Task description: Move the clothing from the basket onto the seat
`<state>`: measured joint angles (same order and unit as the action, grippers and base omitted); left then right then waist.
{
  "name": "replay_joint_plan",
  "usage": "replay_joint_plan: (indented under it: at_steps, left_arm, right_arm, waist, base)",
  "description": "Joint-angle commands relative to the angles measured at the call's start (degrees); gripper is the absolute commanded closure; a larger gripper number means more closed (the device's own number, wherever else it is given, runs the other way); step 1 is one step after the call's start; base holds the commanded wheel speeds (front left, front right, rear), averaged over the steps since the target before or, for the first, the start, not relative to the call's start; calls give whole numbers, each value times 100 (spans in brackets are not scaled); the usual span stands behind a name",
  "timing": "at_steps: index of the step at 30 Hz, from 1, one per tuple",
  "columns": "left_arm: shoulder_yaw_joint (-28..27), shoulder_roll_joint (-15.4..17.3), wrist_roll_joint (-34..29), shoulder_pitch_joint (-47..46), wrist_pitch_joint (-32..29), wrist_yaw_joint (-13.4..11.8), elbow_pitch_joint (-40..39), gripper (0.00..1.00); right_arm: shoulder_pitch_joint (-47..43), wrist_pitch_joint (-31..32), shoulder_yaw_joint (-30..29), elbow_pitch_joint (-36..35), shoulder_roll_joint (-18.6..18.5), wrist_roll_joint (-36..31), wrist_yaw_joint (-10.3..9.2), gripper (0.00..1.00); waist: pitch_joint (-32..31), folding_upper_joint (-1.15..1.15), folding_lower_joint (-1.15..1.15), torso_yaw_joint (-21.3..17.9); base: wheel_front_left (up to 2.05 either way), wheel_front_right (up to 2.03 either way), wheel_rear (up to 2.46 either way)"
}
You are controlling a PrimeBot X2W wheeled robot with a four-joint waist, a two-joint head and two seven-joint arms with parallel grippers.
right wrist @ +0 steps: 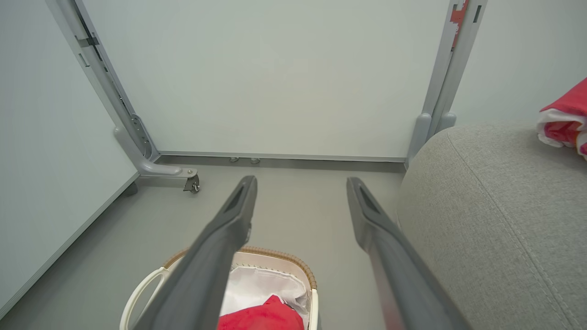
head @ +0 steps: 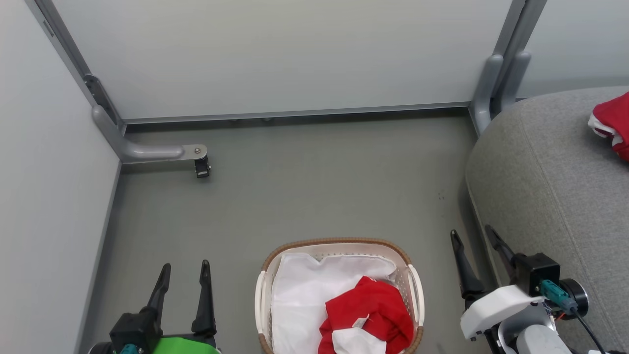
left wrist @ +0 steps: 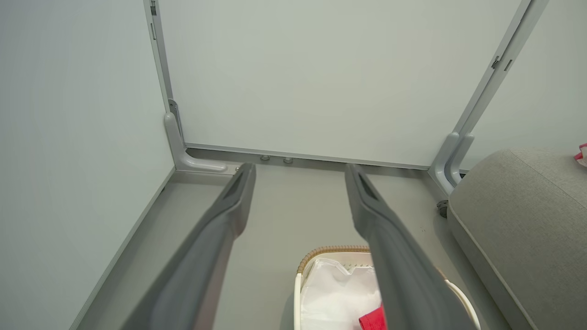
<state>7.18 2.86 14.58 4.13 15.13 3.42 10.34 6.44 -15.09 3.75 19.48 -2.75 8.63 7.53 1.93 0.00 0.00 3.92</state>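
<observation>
Right, both pincers are up and empty. The left pincer (head: 185, 268) has its two dark fingers spread wide with nothing between them, and the right pincer (head: 471, 235) is just as wide and just as bare, fingers pointing away from the robot over the grey floor (head: 304, 187).

Between them on the floor sits the basket (head: 339, 242), its long axis running from side to side, brown along the rim. Inside it, the clothing (head: 371, 309), a crumpled red heap with a white patch and a small tag, lies in the near right part, on top of the white liner (head: 304, 290), which shows bare across the left and far side.

So here is the relation that matters: the heap lies inboard of each pincer and back toward the robot's body, behind both sets of fingertips. It sits closer to the right pincer, which hangs just beside the basket's right handle, so that arm looks the likelier one to dip in, pulling back and down.

Just past that arm, the seat (head: 540, 187) rises beside the basket, and one red garment (head: 614, 123) already lies on it, well away from its rounded near corner.
</observation>
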Motion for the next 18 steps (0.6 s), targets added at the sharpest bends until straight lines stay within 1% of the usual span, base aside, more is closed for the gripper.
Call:
replay_joint_plan:
  at_steps: [1, 18]
  left_arm:
    - [-13, 6, 23, -10, 3, -40, 19, 0]
    - [-14, 7, -7, -39, 3, 3, 47, 0]
  right_arm:
    - [-22, -11, -4, 6, -27, 14, -8, 0]
    - [16, -11, 2, 45, -26, 43, -8, 0]
  waist:
    - [-1, 0, 0, 1]
    - [-16, 0, 0, -8]
  base:
    - [0, 0, 0]
    - [0, 0, 0]
